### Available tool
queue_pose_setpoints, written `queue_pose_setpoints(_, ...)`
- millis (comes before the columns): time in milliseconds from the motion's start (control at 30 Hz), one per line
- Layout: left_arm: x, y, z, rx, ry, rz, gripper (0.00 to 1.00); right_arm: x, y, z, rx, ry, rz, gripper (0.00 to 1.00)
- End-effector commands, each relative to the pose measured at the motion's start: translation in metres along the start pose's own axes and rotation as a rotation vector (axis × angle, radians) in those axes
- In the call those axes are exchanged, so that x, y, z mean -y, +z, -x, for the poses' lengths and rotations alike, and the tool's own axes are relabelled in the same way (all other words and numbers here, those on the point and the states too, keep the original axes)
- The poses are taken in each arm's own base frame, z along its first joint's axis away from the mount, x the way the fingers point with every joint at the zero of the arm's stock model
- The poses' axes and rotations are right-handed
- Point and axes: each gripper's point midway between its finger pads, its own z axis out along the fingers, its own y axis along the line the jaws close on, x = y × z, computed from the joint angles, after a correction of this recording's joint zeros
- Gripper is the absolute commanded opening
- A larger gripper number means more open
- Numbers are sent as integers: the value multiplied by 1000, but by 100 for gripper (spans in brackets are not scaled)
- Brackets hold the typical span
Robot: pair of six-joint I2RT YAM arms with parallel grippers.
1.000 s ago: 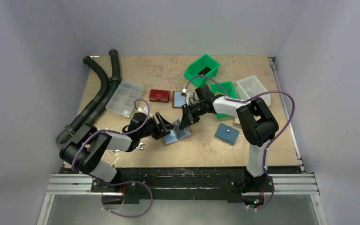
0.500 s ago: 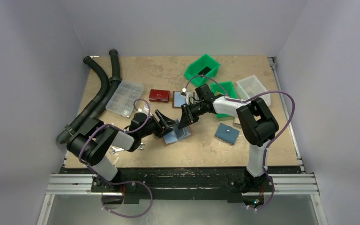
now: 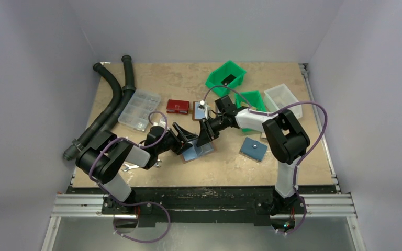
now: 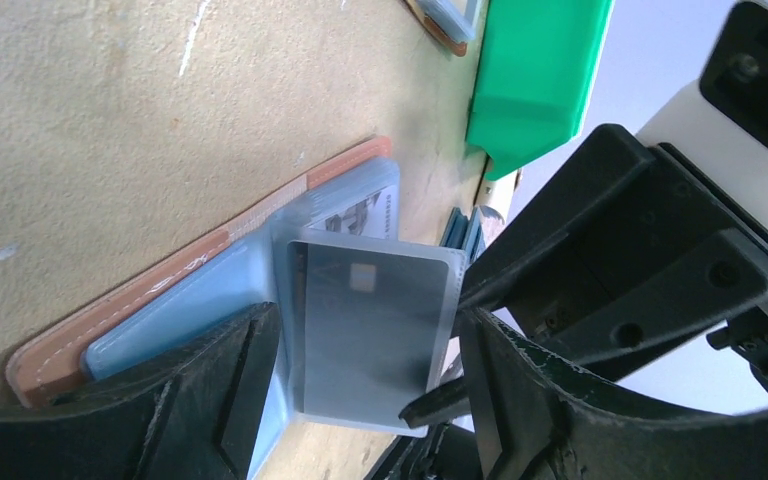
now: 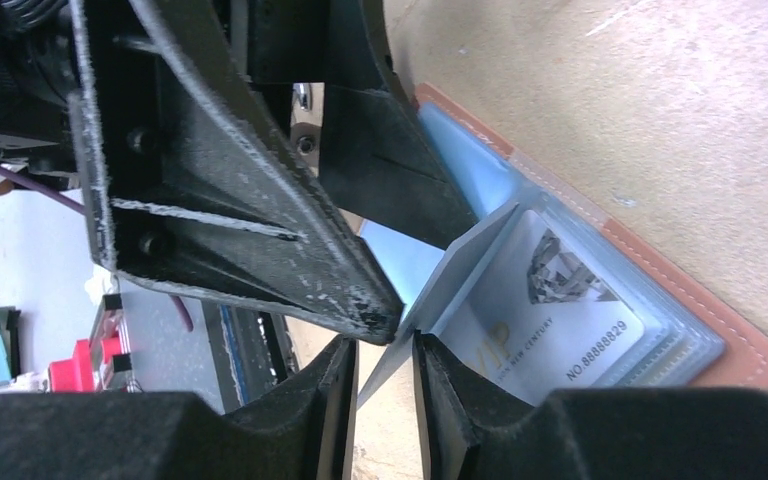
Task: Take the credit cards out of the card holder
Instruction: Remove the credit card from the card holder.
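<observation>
While the right gripper (image 5: 384, 348) pinches the raised sleeve (image 5: 460, 275), its dark credit card (image 4: 375, 300) sits between the left gripper's (image 4: 368, 345) spread fingers.

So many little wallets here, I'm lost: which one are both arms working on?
The brown-edged card holder with clear blue sleeves, lying open between the two arms; both reach right to it. The dark red wallet and blue pouch lie apart.

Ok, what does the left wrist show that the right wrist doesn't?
Left wrist only: a dark card in a clear sleeve, raised between the fingers of the left gripper, and a green bin. Right wrist only: the print NO.8888829 on the pale card lying flat. Both: the open card holder with its brown edge, and the right gripper at that sleeve.
</observation>
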Motion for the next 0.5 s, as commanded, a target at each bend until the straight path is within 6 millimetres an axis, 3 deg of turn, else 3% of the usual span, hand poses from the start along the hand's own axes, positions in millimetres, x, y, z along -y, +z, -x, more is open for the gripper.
queue_pose_setpoints(0, 1, 4, 8, 25, 0, 17, 71, -27, -5, 11, 19, -90, 71, 36)
queue_pose_setpoints(267, 6, -1, 11, 41, 25, 12, 72, -40, 3, 5, -7, -118, 110, 43)
queue_pose_setpoints(467, -3, -4, 9, 43, 25, 45, 70, -47, 6, 5, -15, -133, 140, 46)
